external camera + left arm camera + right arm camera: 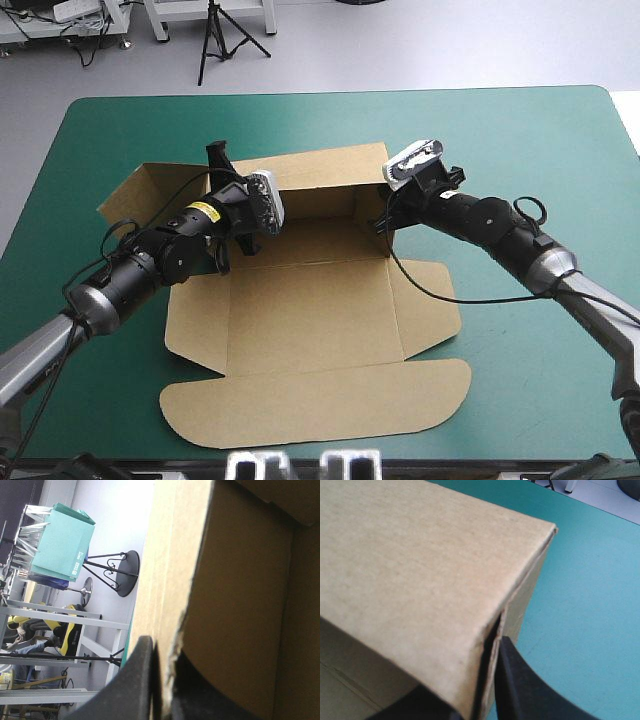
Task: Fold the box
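The brown box (pixel 305 310) lies opened out in the middle of the teal-green table. Its back wall (pixel 325 185) stands raised between my two grippers, while the rounded lid flap (pixel 320 400) rests flat near the front edge. My left gripper (pixel 272 215) is shut on the box at the wall's left end; in the left wrist view the board edge (pixel 240 605) runs between the black fingers of that gripper (pixel 162 680). At the wall's right corner, my right gripper (pixel 385 215) pinches the board (pixel 420 555), the gripper (pixel 487 690) all but shut around the corner edge.
A side flap (pixel 150 190) sticks out behind the left arm and another side flap (pixel 430 300) lies flat under the right arm. Bare teal-green cover (pixel 520 130) stretches behind and to the right of the box, seen also beside the corner (pixel 590 580).
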Robot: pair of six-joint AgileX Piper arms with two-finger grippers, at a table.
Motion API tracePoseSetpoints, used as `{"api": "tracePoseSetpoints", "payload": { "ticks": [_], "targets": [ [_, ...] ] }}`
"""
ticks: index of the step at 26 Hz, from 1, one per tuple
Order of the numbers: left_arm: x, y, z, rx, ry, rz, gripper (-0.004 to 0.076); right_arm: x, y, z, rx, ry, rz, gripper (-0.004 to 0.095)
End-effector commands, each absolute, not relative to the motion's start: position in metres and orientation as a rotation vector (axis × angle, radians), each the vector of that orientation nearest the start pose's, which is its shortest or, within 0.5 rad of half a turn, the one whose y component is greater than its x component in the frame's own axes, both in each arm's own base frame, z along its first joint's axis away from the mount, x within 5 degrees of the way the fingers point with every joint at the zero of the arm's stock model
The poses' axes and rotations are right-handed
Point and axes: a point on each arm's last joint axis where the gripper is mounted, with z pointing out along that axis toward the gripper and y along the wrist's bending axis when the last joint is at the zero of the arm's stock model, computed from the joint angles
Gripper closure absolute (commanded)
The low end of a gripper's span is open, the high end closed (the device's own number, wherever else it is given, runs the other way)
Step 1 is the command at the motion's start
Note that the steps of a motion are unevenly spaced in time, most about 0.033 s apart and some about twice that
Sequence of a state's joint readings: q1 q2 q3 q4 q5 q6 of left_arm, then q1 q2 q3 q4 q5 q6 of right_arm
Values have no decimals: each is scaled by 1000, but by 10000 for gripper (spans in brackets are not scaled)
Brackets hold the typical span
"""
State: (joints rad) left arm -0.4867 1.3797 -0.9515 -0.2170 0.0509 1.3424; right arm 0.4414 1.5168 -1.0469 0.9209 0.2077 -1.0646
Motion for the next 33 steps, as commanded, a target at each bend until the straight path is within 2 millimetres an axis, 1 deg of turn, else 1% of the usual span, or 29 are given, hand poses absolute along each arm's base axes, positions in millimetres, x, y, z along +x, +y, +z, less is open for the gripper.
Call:
{"api": "tracePoseSetpoints", "payload": {
  "ticks": [1, 3, 5, 7, 10, 13, 15, 19, 20, 22, 24, 26, 28, 29, 30, 31, 32, 33],
  "targets": [
    [258, -162, 298, 1557, 1449, 252, 726, 294, 167, 308, -794, 1912, 389, 926],
    [253, -170, 297, 1597, 1421, 236, 693, 295, 166, 309, -779, 1910, 385, 926],
    [246, -179, 296, 1628, 1392, 213, 635, 297, 164, 310, -750, 1897, 360, 926],
    [239, -188, 297, 1648, 1363, 190, 552, 299, 162, 312, -720, 1882, 331, 926],
    [230, -196, 300, 1635, 1351, 145, 417, 303, 158, 314, -678, 1865, 292, 925],
    [221, -198, 311, 1576, 1357, 96, 327, 307, 151, 315, -652, 1868, 275, 925],
    [212, -197, 322, 1536, 1344, 68, 314, 309, 147, 315, -626, 1875, 271, 925],
    [193, -193, 344, 1491, 1265, 54, 314, 312, 141, 315, -598, 1883, 264, 925],
    [185, -189, 355, 1466, 1229, 51, 314, 313, 140, 315, -595, 1884, 263, 925],
    [175, -181, 369, 1426, 1189, 50, 315, 313, 139, 315, -596, 1883, 261, 925],
    [171, -178, 374, 1406, 1179, 45, 318, 313, 139, 316, -596, 1882, 261, 925],
    [169, -176, 377, 1389, 1178, 37, 344, 313, 140, 317, -601, 1880, 264, 926],
    [169, -175, 379, 1367, 1184, 26, 419, 313, 140, 318, -608, 1879, 269, 926],
    [168, -174, 380, 1363, 1182, 25, 482, 313, 140, 318, -608, 1879, 269, 926],
    [168, -175, 384, 1353, 1181, 17, 636, 313, 141, 317, -613, 1881, 270, 926],
    [167, -175, 388, 1345, 1199, -18, 727, 313, 141, 317, -631, 1878, 258, 926],
    [166, -176, 394, 1327, 1217, -57, 717, 313, 140, 317, -636, 1878, 253, 925],
    [163, -176, 406, 1306, 1260, -128, 713, 312, 140, 317, -639, 1877, 252, 925]
  ]
}}
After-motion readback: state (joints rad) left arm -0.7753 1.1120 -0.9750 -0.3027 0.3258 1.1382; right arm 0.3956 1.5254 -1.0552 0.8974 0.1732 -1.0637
